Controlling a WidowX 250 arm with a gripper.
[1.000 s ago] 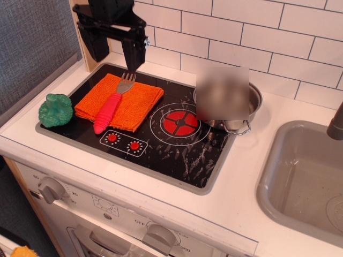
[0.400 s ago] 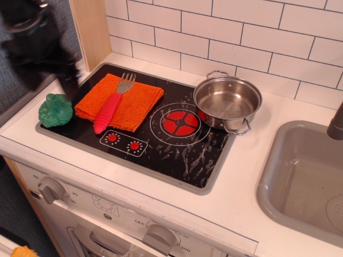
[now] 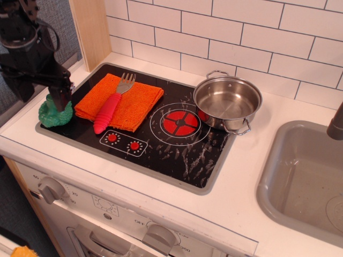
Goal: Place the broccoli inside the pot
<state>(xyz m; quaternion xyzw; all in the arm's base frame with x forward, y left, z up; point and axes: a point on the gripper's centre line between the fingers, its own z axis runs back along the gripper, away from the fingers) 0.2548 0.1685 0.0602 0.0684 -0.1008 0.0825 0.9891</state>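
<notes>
The green knobbly broccoli (image 3: 52, 115) sits at the left edge of the black hob (image 3: 161, 144). My black gripper (image 3: 43, 97) is right above it with its jaws apart. Its right finger (image 3: 60, 96) stands in front of the broccoli's top and hides part of it, and the left finger is off to the left of the broccoli. Nothing is in the grip. The shiny steel pot (image 3: 227, 103) with two loop handles stands empty at the back right of the hob, far to the right of the gripper.
An orange cloth (image 3: 128, 101) lies on the hob next to the broccoli, with a red-handled fork (image 3: 109, 110) on it. A wooden panel (image 3: 91, 29) rises behind the gripper. A grey sink (image 3: 305, 176) and a dark tap (image 3: 336, 124) are at the right.
The gripper has moved from above the fork at the back, out to the left, and come down over the broccoli. The broccoli, fork and pot have not moved.
</notes>
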